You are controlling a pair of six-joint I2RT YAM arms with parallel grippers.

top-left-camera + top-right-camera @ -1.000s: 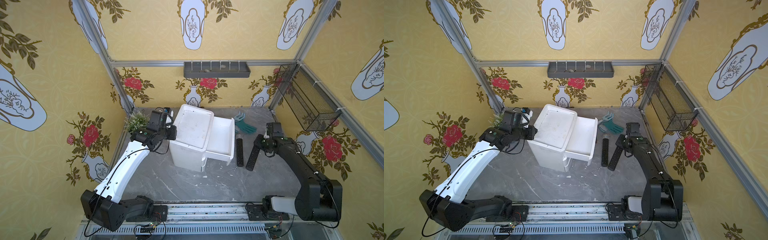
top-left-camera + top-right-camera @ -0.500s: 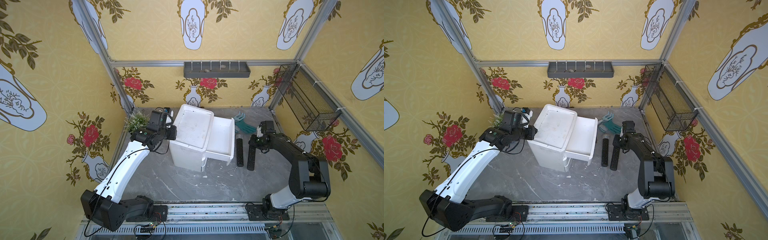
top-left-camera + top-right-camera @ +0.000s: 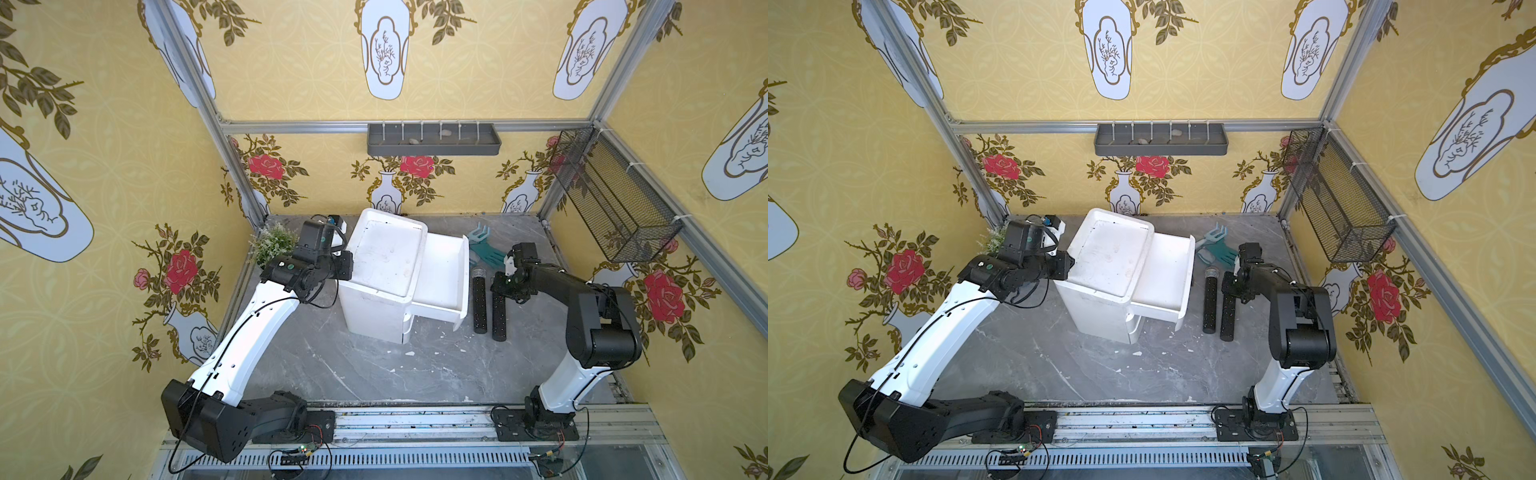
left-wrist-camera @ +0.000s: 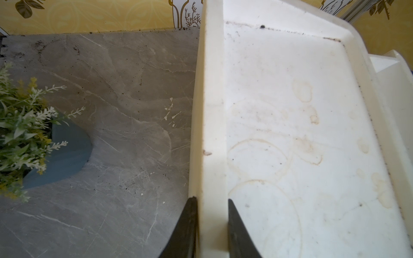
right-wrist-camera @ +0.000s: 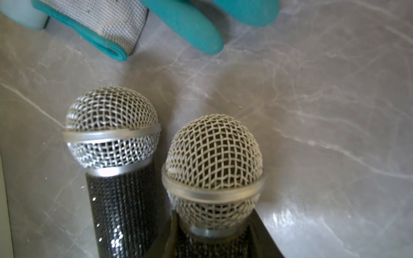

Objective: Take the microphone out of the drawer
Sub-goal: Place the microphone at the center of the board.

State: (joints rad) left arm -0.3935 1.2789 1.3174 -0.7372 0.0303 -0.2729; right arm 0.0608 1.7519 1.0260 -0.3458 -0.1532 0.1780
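Observation:
The white cabinet (image 3: pixel 384 266) stands mid-table with its drawer (image 3: pixel 440 270) pulled open to the right; I see nothing inside it. Two black microphones with silver mesh heads lie side by side just right of the drawer. My right gripper (image 5: pixel 214 227) is shut on the outer microphone (image 3: pixel 498 318) (image 5: pixel 213 160) just below its head, low over the table. The other microphone (image 3: pixel 480 303) (image 5: pixel 111 129) lies free beside it. My left gripper (image 4: pixel 211 203) is shut on the cabinet's top rim (image 4: pixel 210 111) at its left side.
A teal glove (image 3: pixel 488 255) and a small teal rake (image 3: pixel 480 232) lie just behind the microphones. A potted plant (image 3: pixel 272 247) stands at the back left by my left wrist. A wire basket (image 3: pixel 615 199) hangs on the right wall, a grey shelf (image 3: pixel 432 139) on the back wall.
My right arm has swung the held microphone from a slant to lie parallel and close beside the other one. The left arm, cabinet and drawer have not moved.

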